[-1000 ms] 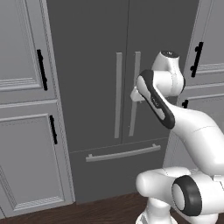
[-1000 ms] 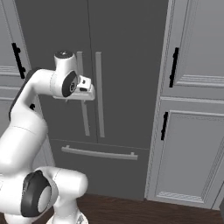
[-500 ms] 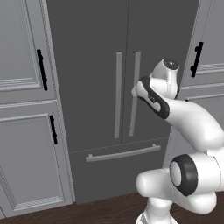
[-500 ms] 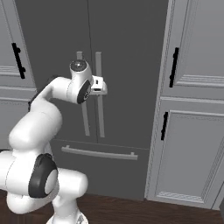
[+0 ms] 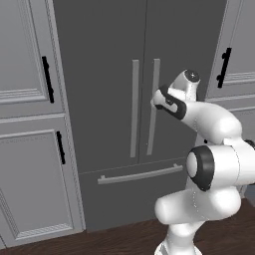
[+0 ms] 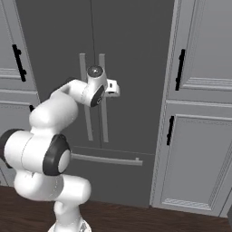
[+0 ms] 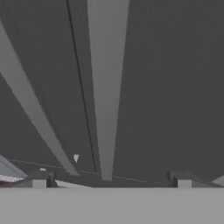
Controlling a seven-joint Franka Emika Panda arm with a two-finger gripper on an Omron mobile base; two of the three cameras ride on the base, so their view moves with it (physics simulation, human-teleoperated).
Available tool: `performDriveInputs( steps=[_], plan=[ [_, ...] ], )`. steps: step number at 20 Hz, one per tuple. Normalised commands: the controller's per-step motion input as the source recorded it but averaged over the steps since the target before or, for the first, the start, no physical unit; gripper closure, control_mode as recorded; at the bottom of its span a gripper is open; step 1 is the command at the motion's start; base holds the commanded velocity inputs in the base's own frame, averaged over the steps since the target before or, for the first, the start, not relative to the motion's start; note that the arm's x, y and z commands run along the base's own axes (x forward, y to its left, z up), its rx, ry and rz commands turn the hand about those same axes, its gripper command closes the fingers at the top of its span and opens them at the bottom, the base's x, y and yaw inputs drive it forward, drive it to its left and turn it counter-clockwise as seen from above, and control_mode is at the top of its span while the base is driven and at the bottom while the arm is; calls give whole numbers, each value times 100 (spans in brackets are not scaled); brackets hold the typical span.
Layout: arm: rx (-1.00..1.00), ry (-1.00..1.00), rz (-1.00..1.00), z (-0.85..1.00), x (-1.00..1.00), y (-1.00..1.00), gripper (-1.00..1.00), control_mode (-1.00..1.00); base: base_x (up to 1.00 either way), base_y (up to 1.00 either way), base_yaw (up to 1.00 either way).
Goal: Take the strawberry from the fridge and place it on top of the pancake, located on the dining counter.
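Note:
The dark grey fridge [image 5: 99, 74] [image 6: 131, 54] stands with both doors shut, so the strawberry is hidden. The pancake and the dining counter are out of view. My gripper [image 5: 156, 97] [image 6: 114, 89] is stretched out to the right door's long grey handle [image 5: 152, 124] [image 6: 104, 124], at its upper part. In the hand view that handle [image 7: 107, 87] runs up the middle, between my gripper's [image 7: 111, 181] two widely spread fingertips [image 7: 39, 181]. The jaws are open and hold nothing. The left door's handle [image 5: 134, 109] [image 7: 30, 105] lies just beside it.
The fridge's bottom drawer has a horizontal bar handle [image 5: 139, 174] [image 6: 106, 158]. Panelled grey cabinets with black handles flank the fridge on the left [image 5: 25, 149] and on the right [image 6: 199, 136]. Dark wood floor [image 6: 136, 217] lies below.
The arm has reached forward and the hand has moved in close to the right door's handle. The jaws have stayed open. The fridge doors have not moved.

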Motion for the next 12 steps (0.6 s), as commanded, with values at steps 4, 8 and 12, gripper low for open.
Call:
performDriveInputs(
  steps=[4,8,12],
  plan=[
    [4,0,-9,0,59,24,-100,-100,0,0,0],
    [0,0,-7,-1,52,20,-100,-100,0,0,0],
    [4,0,0,0,49,-1,-100,-100,0,0,0]
  ],
)
